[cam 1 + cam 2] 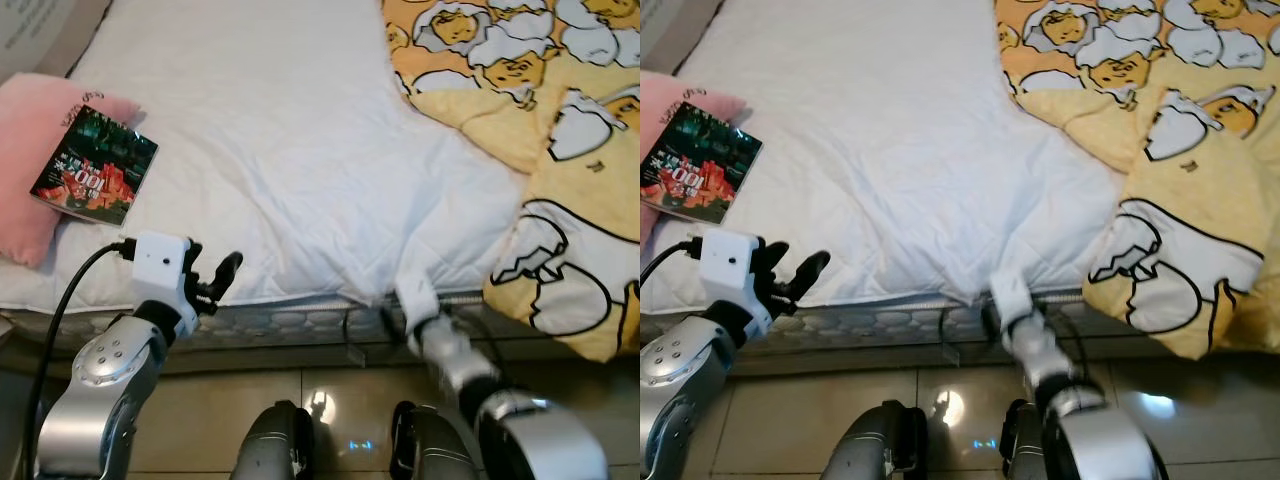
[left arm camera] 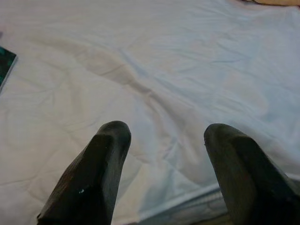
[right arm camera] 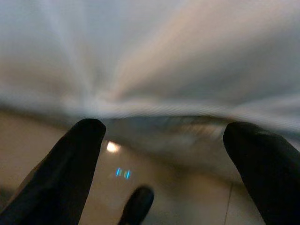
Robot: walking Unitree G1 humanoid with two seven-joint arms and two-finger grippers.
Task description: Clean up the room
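Note:
A white quilted sheet (image 1: 280, 150) covers the bed. A yellow blanket (image 1: 560, 130) with egg cartoons lies crumpled over the right side and hangs over the front edge. On the pink pillow (image 1: 25, 150) at the left rests a dark book (image 1: 95, 165). My left gripper (image 1: 222, 276) is open at the bed's front edge, with nothing between its fingers (image 2: 101, 159). My right gripper (image 1: 396, 318), blurred, is low at the front edge under a bunched fold of the sheet (image 1: 415, 285). Its fingers (image 3: 79, 154) stand apart, open, just below the sheet's hem.
The mattress side (image 1: 290, 322) runs along the front below the sheet. Glossy beige floor tiles (image 1: 330, 400) lie between me and the bed, with my legs (image 1: 270, 440) close to it. A black cable (image 1: 70, 290) loops by my left arm.

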